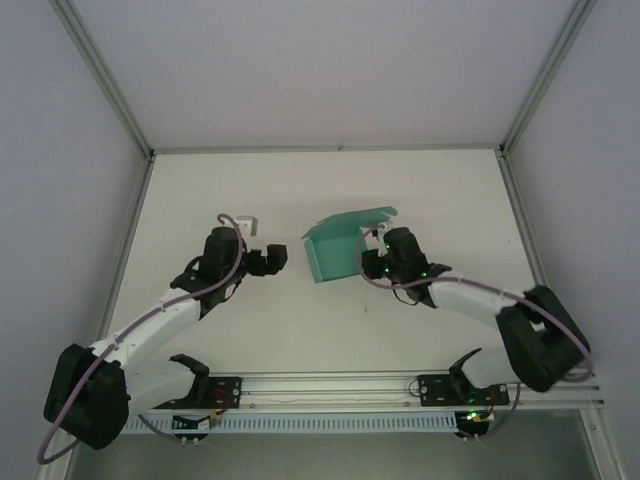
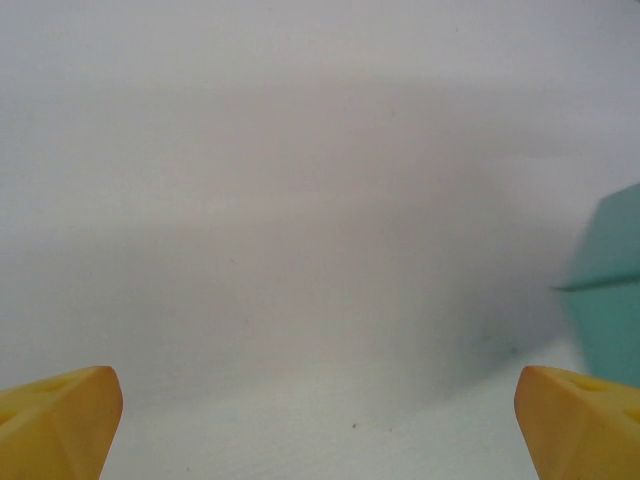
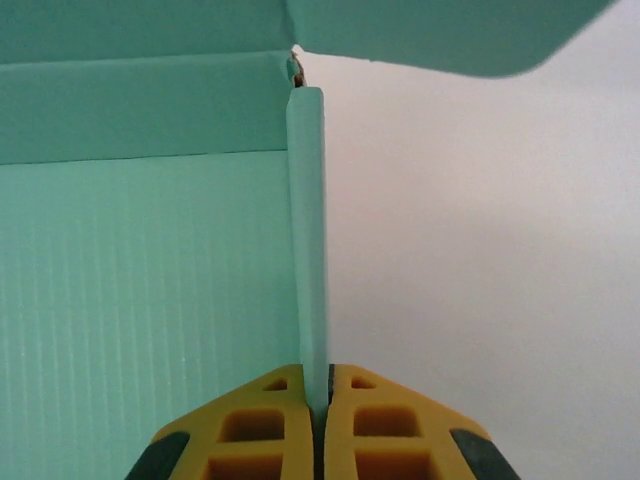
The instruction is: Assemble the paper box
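Centrally on the white table (image 1: pixel 300 330) sits the box (image 1: pixel 335 250), a teal-green piece of thin paper board, partly folded, with a round-cornered flap (image 1: pixel 365 218) along its far edge. Seen from the right wrist, the board carries fine parallel ribs. A narrow side wall (image 3: pixel 307 250) stands upright beside the broad ribbed panel, its edge running straight away from the camera to a corner where a folded back strip and the overhanging flap meet. The right gripper (image 3: pixel 318 415) is clamped on the near end of this wall. Its yellow, hollow-celled fingers (image 3: pixel 250 425) press against both faces, with the paper between them. The left gripper (image 2: pixel 320 430) hangs apart from the box, to its left, jaws spread wide. Its two yellow wedge-shaped fingertips (image 2: pixel 60 420) sit at the opposite lower corners of the left wrist view, over a bare matte white surface. A blurred teal corner of the box shows at the right edge of that view.
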You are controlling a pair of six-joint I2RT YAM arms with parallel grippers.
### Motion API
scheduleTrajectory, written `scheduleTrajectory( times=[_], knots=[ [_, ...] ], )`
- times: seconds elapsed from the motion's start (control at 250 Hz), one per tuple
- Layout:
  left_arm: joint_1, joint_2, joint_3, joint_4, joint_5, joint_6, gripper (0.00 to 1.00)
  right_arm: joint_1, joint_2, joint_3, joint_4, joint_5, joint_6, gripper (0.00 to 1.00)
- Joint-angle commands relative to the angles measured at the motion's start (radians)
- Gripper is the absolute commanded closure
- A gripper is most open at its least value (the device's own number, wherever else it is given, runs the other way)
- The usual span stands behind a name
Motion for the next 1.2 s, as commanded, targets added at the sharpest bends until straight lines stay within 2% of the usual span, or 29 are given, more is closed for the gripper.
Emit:
scheduleTrajectory(
  times=[0.0,0.06,0.18,0.287,0.355,0.467,0.567,0.695,0.874,0.958,1.038,1.082,1.114,1.194],
  knots=[
    [0.012,0.000,0.012,0.065,0.006,-0.063,0.00,0.005,-0.101,-0.005,0.240,-0.210,-0.059,1.00],
    [0.016,0.027,0.041,0.085,0.074,-0.055,0.00,0.006,-0.139,-0.005,0.281,-0.285,-0.047,0.99],
    [0.017,0.100,0.101,0.185,0.315,-0.030,0.00,0.011,-0.174,0.037,0.270,-0.379,-0.043,0.97],
    [0.014,0.174,0.156,0.290,0.571,-0.015,0.00,0.026,-0.164,0.056,0.291,-0.407,-0.053,0.97],
    [0.011,0.226,0.204,0.305,0.670,-0.010,0.00,0.039,-0.146,0.077,0.273,-0.403,-0.055,0.95],
    [0.004,0.290,0.282,0.231,0.698,0.022,0.00,0.065,-0.121,0.093,0.273,-0.405,-0.071,0.90],
    [-0.003,0.310,0.290,0.240,0.708,0.038,0.00,0.074,-0.109,0.104,0.270,-0.400,-0.068,0.88],
    [-0.011,0.335,0.305,0.234,0.726,0.047,0.00,0.093,-0.088,0.140,0.234,-0.383,-0.081,0.81],
    [-0.020,0.365,0.318,0.224,0.739,0.047,0.00,0.107,-0.073,0.153,0.266,-0.401,-0.066,0.80],
    [-0.024,0.367,0.318,0.226,0.760,0.053,0.00,0.108,-0.079,0.155,0.255,-0.351,-0.061,0.89],
    [-0.032,0.371,0.325,0.210,0.764,0.062,0.00,0.118,-0.076,0.168,0.221,-0.294,-0.072,0.92],
    [-0.037,0.374,0.330,0.197,0.761,0.068,0.00,0.133,-0.068,0.186,0.184,-0.226,-0.082,0.95],
    [-0.041,0.374,0.330,0.194,0.759,0.070,0.00,0.149,-0.059,0.206,0.141,-0.167,-0.103,1.00],
    [-0.048,0.379,0.331,0.198,0.757,0.069,0.00,0.197,-0.026,0.257,0.044,0.036,-0.136,1.00]
  ],
)
